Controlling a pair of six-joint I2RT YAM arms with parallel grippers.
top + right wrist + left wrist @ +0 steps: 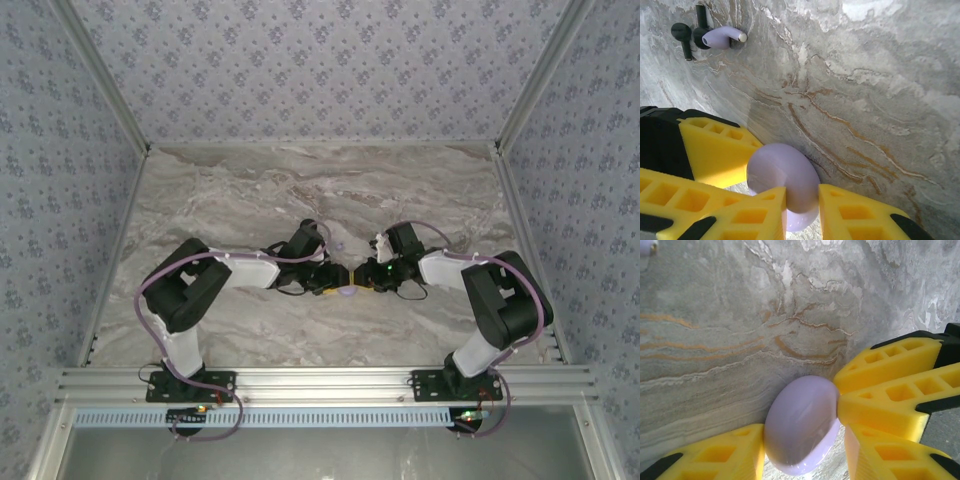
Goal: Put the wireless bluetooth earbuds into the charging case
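We see both grippers meeting at the middle of the table [250, 190], with a lilac disc [345, 293] caught between them. The left gripper [804, 432] is clenched across the disc's [800, 425] full width, with one yellow finger [715, 455] at its 8 o'clock and the other at its 4 o'clock. The right gripper [802, 192] pinches the disc's [782, 175] thin rim from the opposite side, and its jaws are nearly together on it. The disc stands tilted on edge rather than lying flat.

Around the disc it is crowded. In the left wrist view, the right gripper's fingers [890, 385] press in from 2 o'clock. In the right wrist view, the left gripper's fingers [715, 145] close off the 9 o'clock side.

The earbuds [682, 36] lie on the marble at 10 o'clock from the disc in the right wrist view, well apart from it. They are small black pieces with thin stems. A lilac bud [722, 37] with a pale stem tip lies just beside them at their 3 o'clock. We cannot tell whether its dark end touches a black stem. Between this cluster and the disc we see bare veined marble. The same lilac bud [646, 247] sits at 11 o'clock in the left wrist view.
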